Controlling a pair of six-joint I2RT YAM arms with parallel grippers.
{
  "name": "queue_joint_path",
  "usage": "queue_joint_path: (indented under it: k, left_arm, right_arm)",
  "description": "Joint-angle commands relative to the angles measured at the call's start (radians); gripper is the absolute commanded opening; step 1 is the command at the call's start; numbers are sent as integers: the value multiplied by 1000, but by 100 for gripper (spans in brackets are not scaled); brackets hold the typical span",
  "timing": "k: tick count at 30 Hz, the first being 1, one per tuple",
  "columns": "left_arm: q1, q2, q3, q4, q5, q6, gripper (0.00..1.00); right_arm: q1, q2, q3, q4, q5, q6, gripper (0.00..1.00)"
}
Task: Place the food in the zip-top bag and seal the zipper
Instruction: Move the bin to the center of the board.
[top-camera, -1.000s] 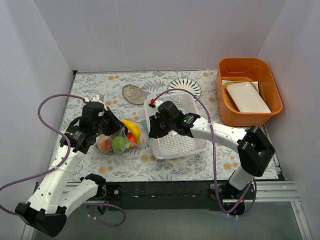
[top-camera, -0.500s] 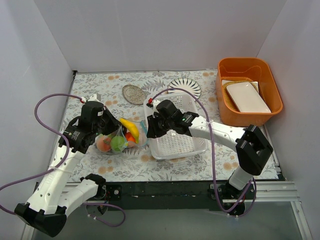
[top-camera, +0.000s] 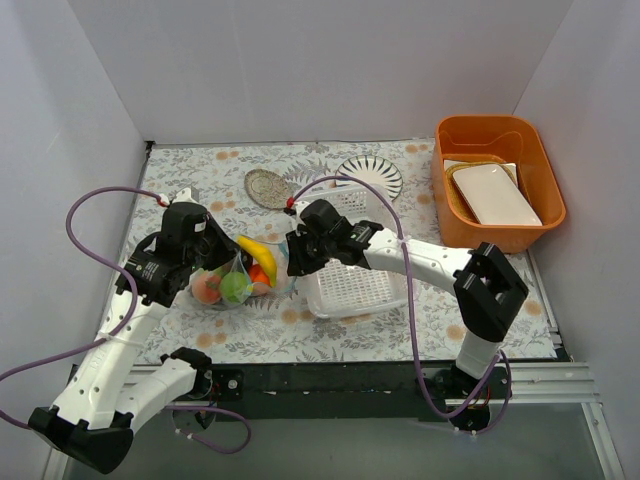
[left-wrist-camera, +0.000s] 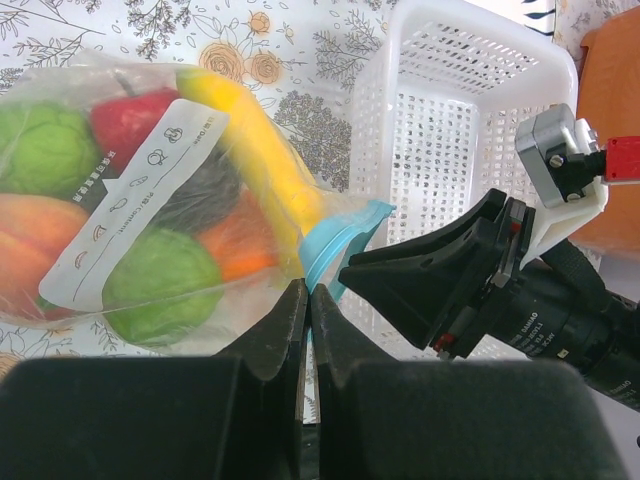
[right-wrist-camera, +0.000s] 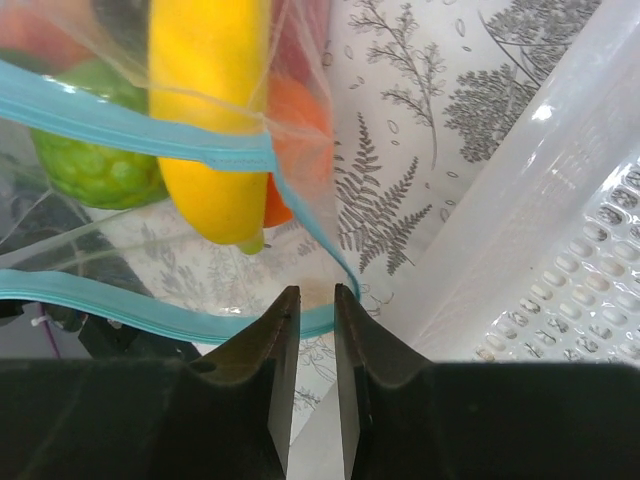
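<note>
Moved further left, the right gripper (right-wrist-camera: 310, 305) has its part-open fingers around the zipper (right-wrist-camera: 140, 135) of the zip-top bag (left-wrist-camera: 150, 200), while the left gripper (left-wrist-camera: 307, 305) stays closed on its edge.

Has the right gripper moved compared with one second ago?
Yes. The right gripper shifted left toward the zip-top bag, judged against the fixed orange bin.

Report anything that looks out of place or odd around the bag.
Nothing looks out of place: the banana lies inside the zip-top bag, short of the zipper. Nothing has spilled onto the table.
</note>
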Motion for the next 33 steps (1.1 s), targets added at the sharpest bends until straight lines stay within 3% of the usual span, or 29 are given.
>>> queue_joint_path:
  k: [1, 4, 9, 15, 22, 28, 31, 33]
  left_arm:
    - [2, -15, 42, 12, -16, 5, 1]
    - [2, -11, 48, 15, -10, 6, 1]
    - [2, -9, 52, 21, -5, 5, 1]
    - [2, -15, 55, 15, -11, 2, 1]
    - [2, -28, 48, 20, -2, -6, 1]
    - [2, -29, 48, 23, 12, -7, 1]
    - [0, -32, 46, 26, 18, -7, 1]
    - [2, -34, 45, 27, 23, -9, 1]
  right_arm:
    - [-10, 4, 14, -99, 128, 16, 28]
    - [-22, -26, -14, -83, 118, 31, 32]
    - [-30, -48, -8, -52, 18, 37, 52]
    - [-30, -33, 29, -52, -35, 52, 57]
    - [-30, 22, 41, -44, -75, 89, 40]
    - [-24, 45, 56, -46, -75, 95, 37]
    - [-19, 39, 58, -30, -82, 89, 24]
    - [-19, 17, 43, 5, -91, 85, 8]
